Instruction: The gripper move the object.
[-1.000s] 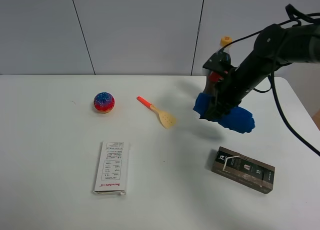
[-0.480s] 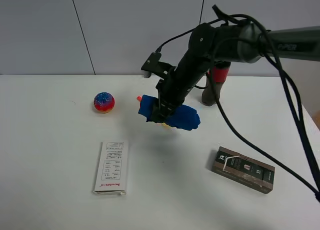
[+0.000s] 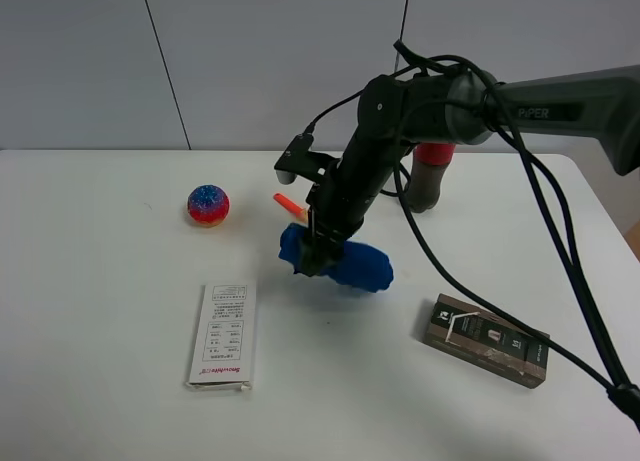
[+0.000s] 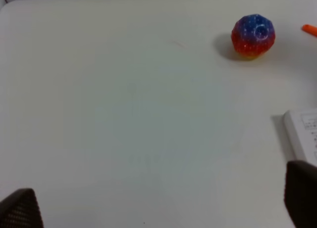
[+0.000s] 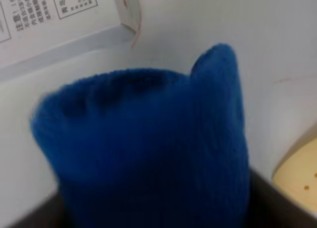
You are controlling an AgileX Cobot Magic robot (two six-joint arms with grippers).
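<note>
The bright blue soft bundle (image 3: 345, 261) sits low over the table middle, pinched in its middle by my right gripper (image 3: 313, 256), which reaches across from the right. It hides the head of the yellow spatula; only the orange handle (image 3: 288, 206) shows. In the right wrist view the blue bundle (image 5: 148, 154) fills the frame between the jaws, with the spatula head (image 5: 297, 181) beside it. My left gripper (image 4: 158, 208) shows only two dark fingertips (image 4: 20, 208) set wide apart over bare table, holding nothing.
A red-and-blue speckled ball (image 3: 208, 204) lies at the left, also in the left wrist view (image 4: 253, 36). A white leaflet box (image 3: 224, 335) lies at the front left. A dark box (image 3: 486, 339) lies at the front right. A red-labelled bottle (image 3: 430, 176) stands behind the arm.
My right gripper has carried the blue bundle from the right side leftward to the table middle and then lowered it in front of the spatula head.
</note>
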